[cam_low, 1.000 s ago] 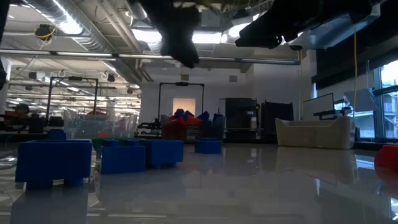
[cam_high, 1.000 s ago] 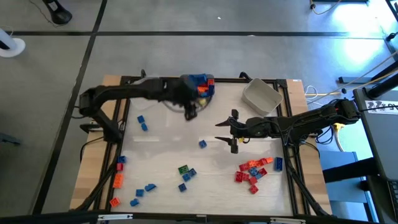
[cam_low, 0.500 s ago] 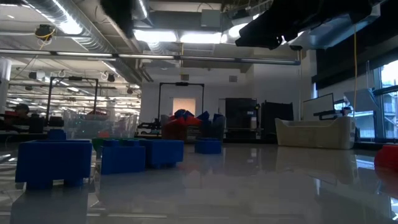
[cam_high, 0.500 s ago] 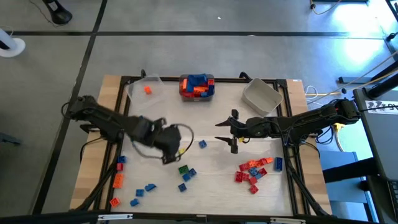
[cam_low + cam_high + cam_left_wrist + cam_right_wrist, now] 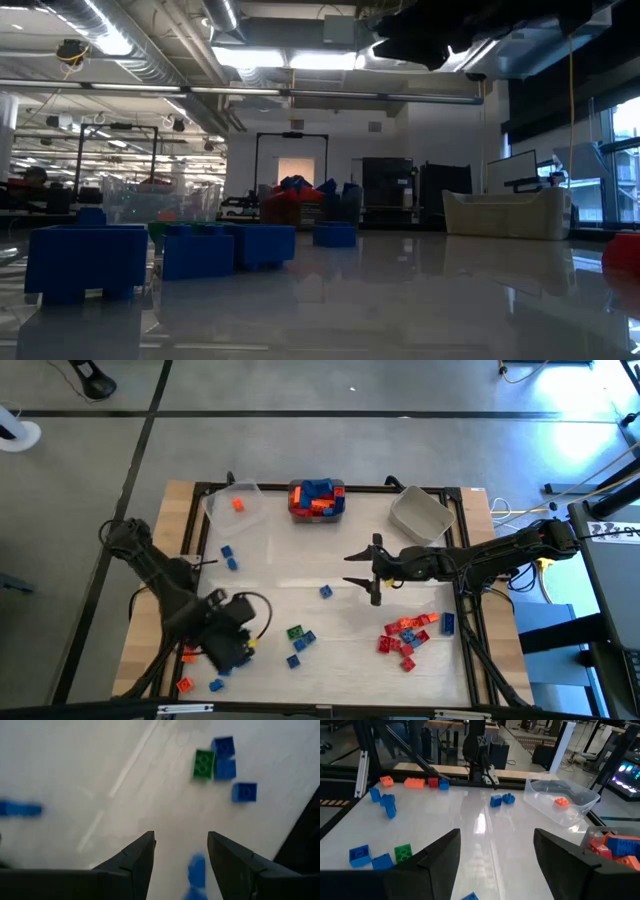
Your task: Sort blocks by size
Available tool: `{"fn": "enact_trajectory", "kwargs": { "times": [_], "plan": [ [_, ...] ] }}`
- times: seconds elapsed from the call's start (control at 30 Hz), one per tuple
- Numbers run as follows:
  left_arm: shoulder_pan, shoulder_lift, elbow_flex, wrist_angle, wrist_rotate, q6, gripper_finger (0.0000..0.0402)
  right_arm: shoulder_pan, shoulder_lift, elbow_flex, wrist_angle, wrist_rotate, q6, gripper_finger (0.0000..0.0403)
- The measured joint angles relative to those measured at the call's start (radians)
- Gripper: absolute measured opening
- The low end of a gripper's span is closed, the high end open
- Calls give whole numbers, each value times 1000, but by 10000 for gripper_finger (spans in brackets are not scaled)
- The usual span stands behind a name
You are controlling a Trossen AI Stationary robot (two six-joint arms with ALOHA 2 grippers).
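Blocks lie scattered on the white table: a green one (image 5: 294, 631) (image 5: 203, 764) with blue ones (image 5: 300, 644) beside it, a lone blue one (image 5: 326, 591), and a red pile (image 5: 404, 634) near right. My left gripper (image 5: 228, 648) (image 5: 181, 845) hovers open over the near left part of the table, pointing down. On the table below its gap lies a blue block (image 5: 196, 870). My right gripper (image 5: 371, 571) (image 5: 496, 840) hangs open above the table's middle, holding nothing.
Along the far edge stand a clear bin (image 5: 235, 510) (image 5: 565, 795) with one orange block (image 5: 237, 504), a bin (image 5: 317, 500) full of blue and orange blocks, and a grey bin (image 5: 420, 515). More orange, red and blue blocks (image 5: 188, 652) lie at the near left corner.
My left gripper has swung from over the middle bin at the far edge across the table toward the near left corner, turning about as it went. It stays open. The right arm has kept still.
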Motion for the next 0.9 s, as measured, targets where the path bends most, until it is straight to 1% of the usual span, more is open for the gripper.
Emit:
{"fn": "enact_trajectory", "kwargs": {
  "times": [0.07,0.13,0.23,0.4,0.47,0.57,0.63,0.8,0.9],
  "plan": [
    [-45,9,0,-22,11,-107,170,1,0,0,-1,-1,0,248],
    [-85,22,0,-41,46,-209,170,1,0,0,-3,-6,0,248],
    [-131,50,0,-55,86,-319,170,0,0,0,-4,-6,0,248],
    [-175,102,0,-63,135,-415,170,0,0,0,1,-6,0,248],
    [-180,128,0,-69,184,-434,170,0,0,0,1,-6,0,248],
    [-187,170,0,-82,293,-430,170,0,0,0,2,-6,0,248],
    [-196,198,0,-83,349,-400,170,0,0,0,2,-6,0,248],
    [-217,262,0,-84,414,-278,170,0,0,0,3,-5,0,248],
    [-225,300,0,-104,473,-205,170,0,0,0,3,-5,0,248]
  ]
}}
